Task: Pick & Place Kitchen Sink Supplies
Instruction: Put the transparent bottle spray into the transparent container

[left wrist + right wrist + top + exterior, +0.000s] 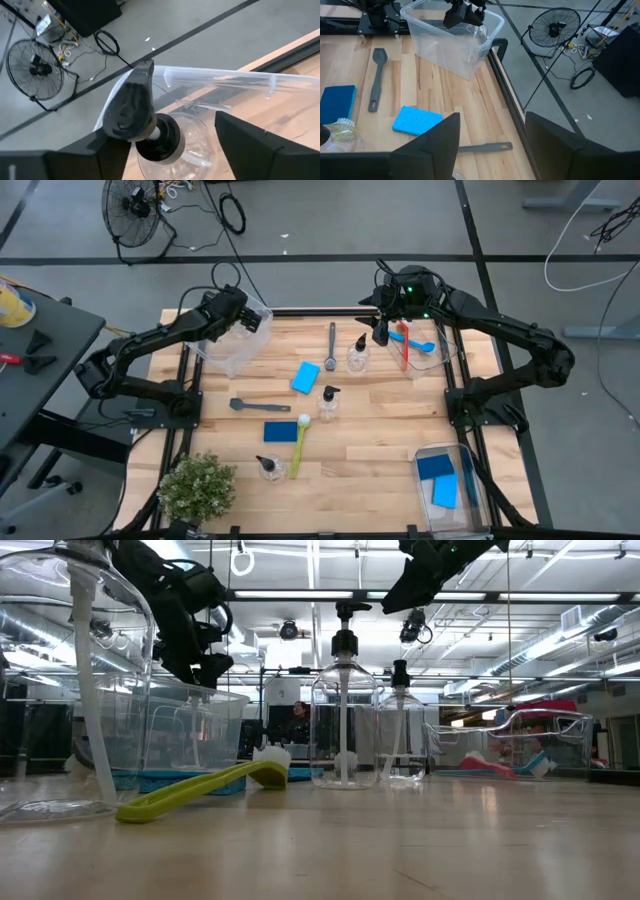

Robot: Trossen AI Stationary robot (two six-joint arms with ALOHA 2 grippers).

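From above, your left tool (237, 316) hangs over the clear bin (236, 340) at the bench's far left corner, arm reaching in from the left edge. Your right tool (383, 315) hovers by the far edge next to the far right bin (444, 356), which holds a red brush (404, 345) and a blue brush (424, 344). Loose supplies lie mid-bench — a grey brush (332, 344), a bottle (358, 355), a blue sponge (306, 377), a second grey brush (259, 406).

The low view shows the left tool above the bin's rim and the right tool high over the bench; a yellow-green brush (205, 788) lies in front.

Left wrist view: the fingers (260, 145) stand apart, and a clear bottle with a black pump top (150, 135) sits between them, upright, inside the bin wall. It looks released rather than clamped, though contact is hard to rule out.

Right wrist view: the right fingers (432, 137) are spread with nothing between. The grey brush lies just ahead and below, its long axis running across the bench toward the far edge — the right arm is the nearer one for it, I'd judge.
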